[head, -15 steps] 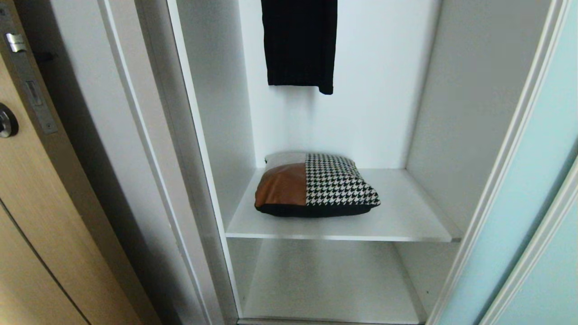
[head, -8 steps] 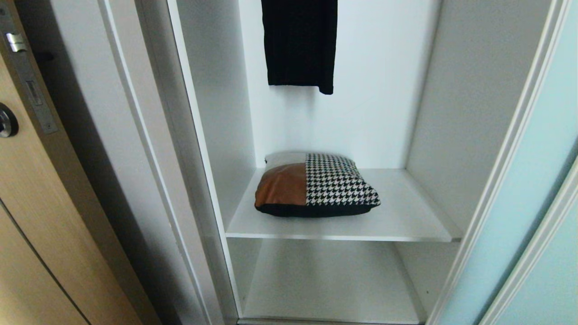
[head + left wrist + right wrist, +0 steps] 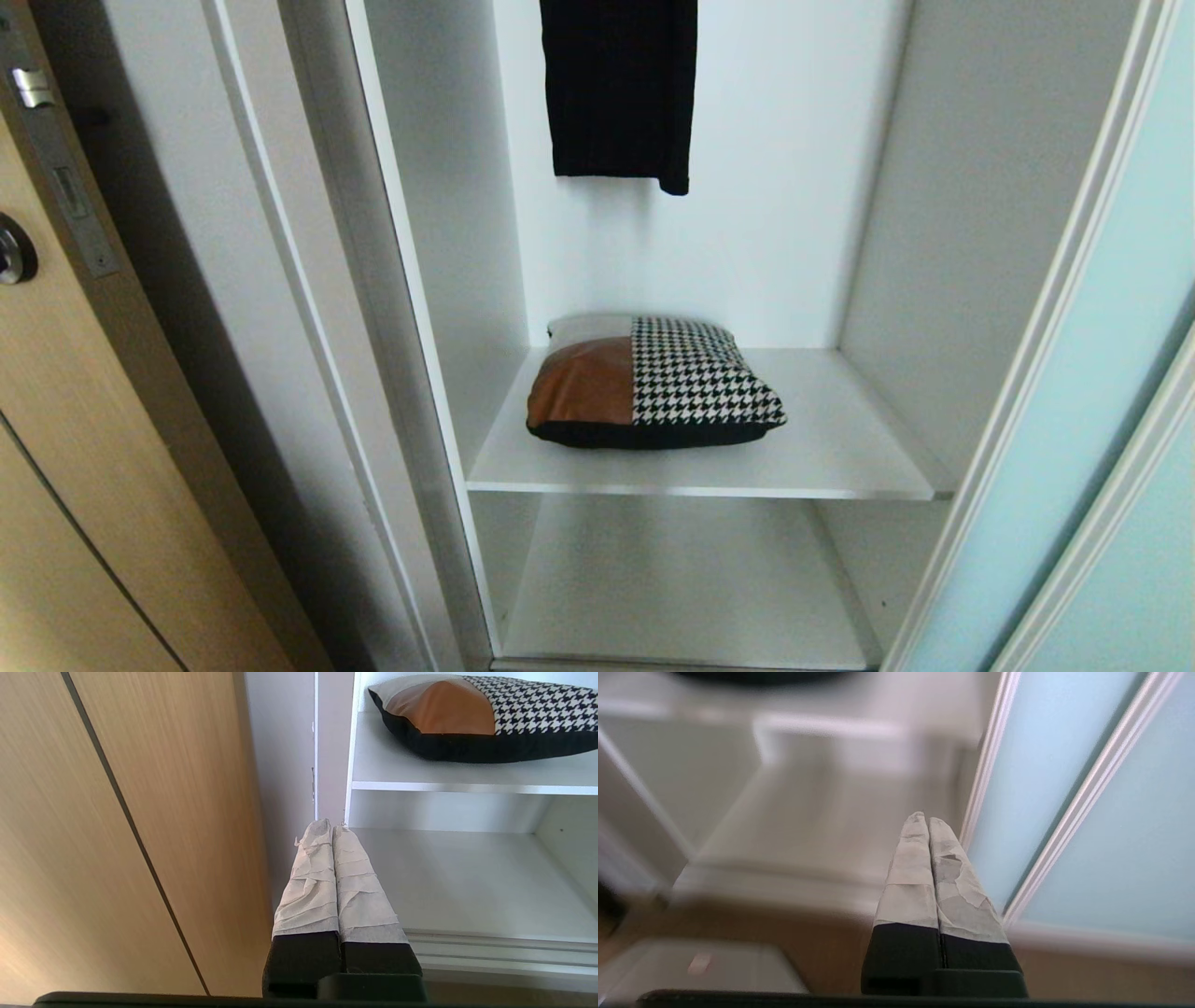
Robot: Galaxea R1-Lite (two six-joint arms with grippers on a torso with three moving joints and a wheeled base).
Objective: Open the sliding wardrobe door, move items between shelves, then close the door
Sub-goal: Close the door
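The frosted pale blue-green sliding wardrobe door (image 3: 1102,411) stands slid to the right, leaving the white compartment open. A cushion (image 3: 649,383) of tan leather and black-and-white houndstooth with a black back lies on the upper shelf (image 3: 840,448); the lower shelf (image 3: 681,588) is bare. Neither arm shows in the head view. My left gripper (image 3: 331,828) is shut and empty, low before the wardrobe's left edge, with the cushion (image 3: 472,714) above and beyond it. My right gripper (image 3: 923,820) is shut and empty, low beside the sliding door (image 3: 1041,779).
A long black garment (image 3: 621,89) hangs at the top of the compartment. A light wood door (image 3: 65,448) with a metal lock plate stands at the left, with a grey-white frame post (image 3: 280,308) between it and the wardrobe.
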